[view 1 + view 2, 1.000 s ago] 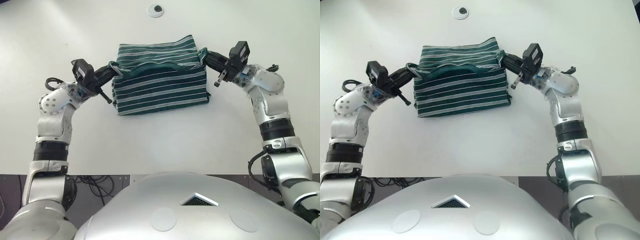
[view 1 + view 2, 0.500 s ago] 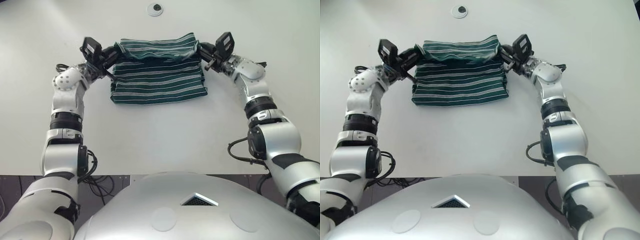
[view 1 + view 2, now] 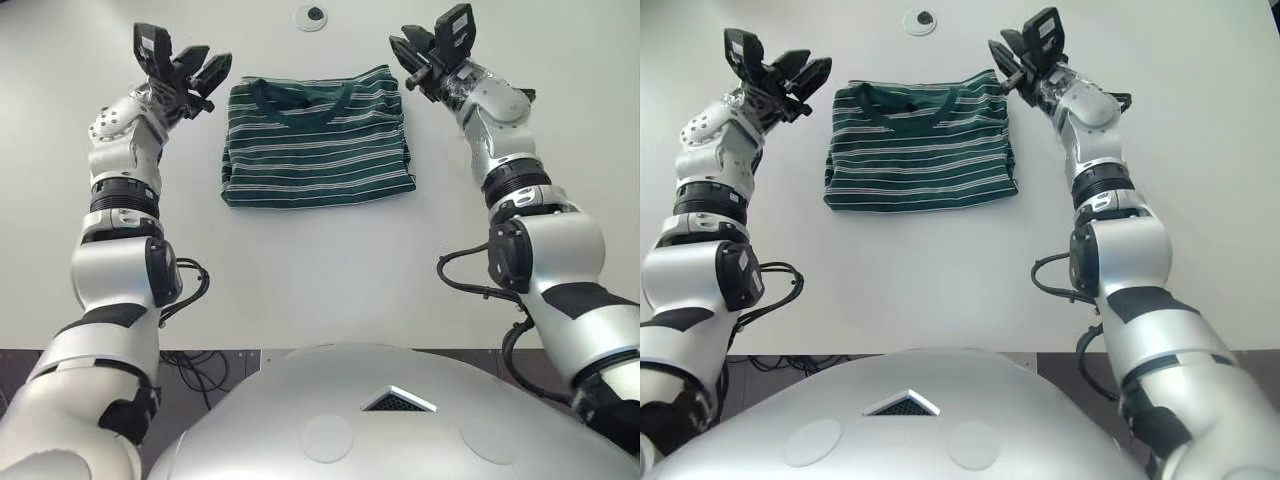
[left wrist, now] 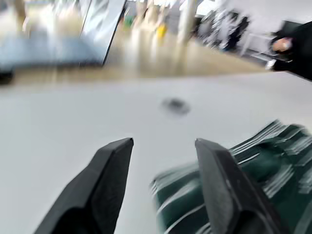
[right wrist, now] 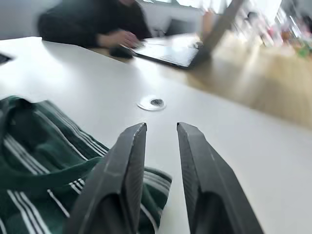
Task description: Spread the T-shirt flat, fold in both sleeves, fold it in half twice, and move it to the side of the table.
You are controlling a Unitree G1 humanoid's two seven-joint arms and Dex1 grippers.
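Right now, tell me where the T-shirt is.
In the head views the folded striped T-shirt lies mid-table between the left gripper and right gripper, short of the round grommet.

White table [image 3: 300,270] carries folded T-shirt [image 3: 315,140] (striped green), round grommet [image 3: 312,17] beyond.

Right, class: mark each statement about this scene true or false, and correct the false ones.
1. The T-shirt lies folded on the table. True.
2. The left tool grips the T-shirt. False: it is open and clear of the cloth, beside the far corner.
3. The right tool is open. True.
4. The T-shirt is plain red. False: it is dark green with white stripes.
5. A round grommet sits in the table beyond the T-shirt. True.
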